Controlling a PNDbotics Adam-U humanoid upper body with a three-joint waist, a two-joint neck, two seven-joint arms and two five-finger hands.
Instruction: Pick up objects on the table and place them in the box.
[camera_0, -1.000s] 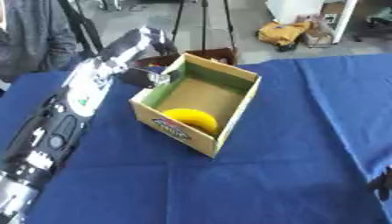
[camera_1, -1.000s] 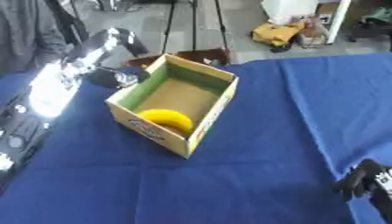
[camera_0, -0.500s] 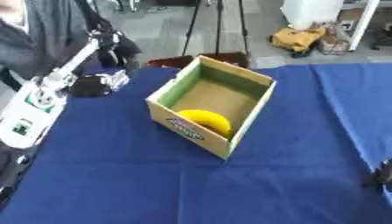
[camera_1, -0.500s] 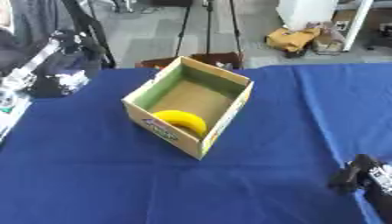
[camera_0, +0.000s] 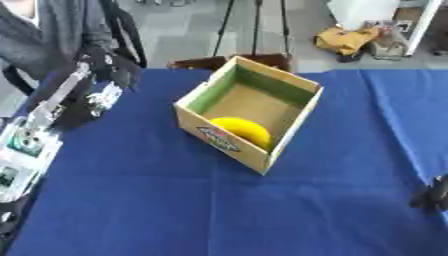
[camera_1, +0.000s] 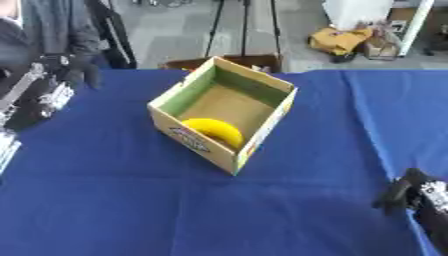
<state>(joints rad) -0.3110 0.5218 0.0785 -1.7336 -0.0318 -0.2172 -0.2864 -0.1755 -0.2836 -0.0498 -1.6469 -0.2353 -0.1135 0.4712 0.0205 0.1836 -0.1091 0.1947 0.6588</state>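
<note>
On the box's (camera_0: 248, 112) front, an unreadable oval label (camera_0: 216, 138).

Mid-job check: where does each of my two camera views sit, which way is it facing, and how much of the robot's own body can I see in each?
Left eye view: in the robot's head, looking down at the blue-clothed table and the open cardboard box holding a yellow rounded object; the left arm runs up the left edge to the left hand, and the right hand barely shows at the lower right.
Right eye view: beside it, facing the same way; the right hand shows more at the lower right.
Shared: the same moment and nearly the same scene.
</note>
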